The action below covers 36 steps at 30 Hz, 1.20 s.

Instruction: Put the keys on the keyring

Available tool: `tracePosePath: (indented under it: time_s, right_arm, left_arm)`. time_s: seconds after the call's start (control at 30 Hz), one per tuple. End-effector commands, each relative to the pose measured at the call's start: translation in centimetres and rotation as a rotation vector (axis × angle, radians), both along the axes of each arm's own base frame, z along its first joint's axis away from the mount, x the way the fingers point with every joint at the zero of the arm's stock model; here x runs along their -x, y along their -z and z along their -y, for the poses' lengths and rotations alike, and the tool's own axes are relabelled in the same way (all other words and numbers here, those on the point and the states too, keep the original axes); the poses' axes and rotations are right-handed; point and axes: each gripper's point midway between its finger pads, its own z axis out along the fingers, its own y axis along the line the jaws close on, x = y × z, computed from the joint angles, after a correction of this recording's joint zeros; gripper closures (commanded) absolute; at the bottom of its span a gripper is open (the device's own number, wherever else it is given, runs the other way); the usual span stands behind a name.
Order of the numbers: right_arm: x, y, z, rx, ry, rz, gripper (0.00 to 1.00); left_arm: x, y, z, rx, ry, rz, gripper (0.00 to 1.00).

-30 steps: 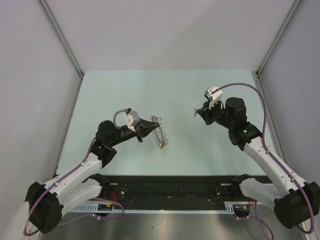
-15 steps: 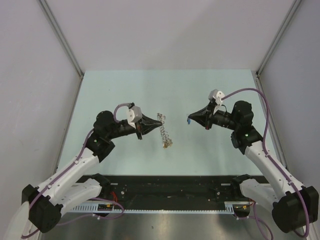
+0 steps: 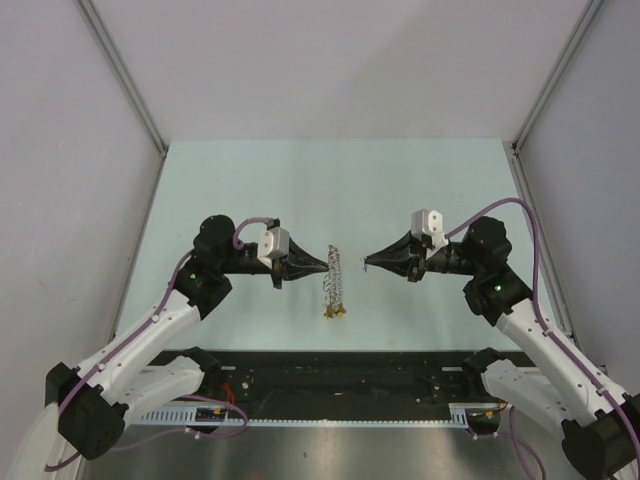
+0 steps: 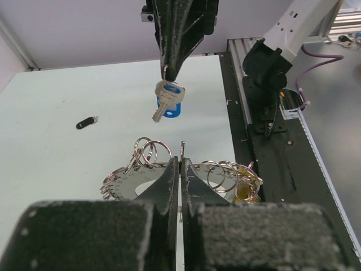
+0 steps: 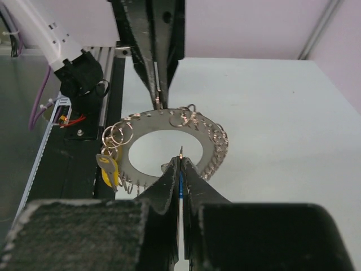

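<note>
The left hand (image 3: 324, 266) is clenching the keyring (image 3: 335, 282), holding it upright above the counter (image 3: 300, 180). The right hand (image 3: 367, 265) is pinching the blue key (image 4: 168, 106) near it. The black key (image 4: 86, 122) is lying apart.

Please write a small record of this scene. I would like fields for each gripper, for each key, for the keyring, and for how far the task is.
left gripper: fingers shut on the keyring's rim
right gripper: fingers shut on the blue key
keyring: held above the table, facing the right gripper
blue key: close to the keyring, apart from it
yellow key: hangs from the keyring
black key: lies on the table, away from both arms
task: one key on, two not yet
</note>
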Motion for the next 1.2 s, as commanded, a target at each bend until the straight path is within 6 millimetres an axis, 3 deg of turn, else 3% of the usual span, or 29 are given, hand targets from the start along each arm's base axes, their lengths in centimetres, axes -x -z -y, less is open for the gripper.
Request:
tracePosePath:
  time_s: [0.0,0.3,0.57,1.17]
  right_arm:
    - [2.1,0.3,-1.4,0.029,-0.064,0.076,1.00]
    - [2.5,2.4,-4.2,0.099,-0.031,0.110,1.00]
    - [2.3,3.2,-5.0,0.142,0.026,0.142,1.00]
    - [2.7,3.5,-6.1,0.157,0.037,0.175,1.00]
  left_arm:
    - [1.1,-2.0,0.2,0.047,0.084,0.113,1.00]
    - [1.2,-0.4,0.0,-0.019,0.111,0.131,1.00]
    - [0.8,1.0,-0.6,-0.105,0.082,0.134,1.00]
    - [0.6,0.8,-1.2,-0.121,0.040,0.176,1.00]
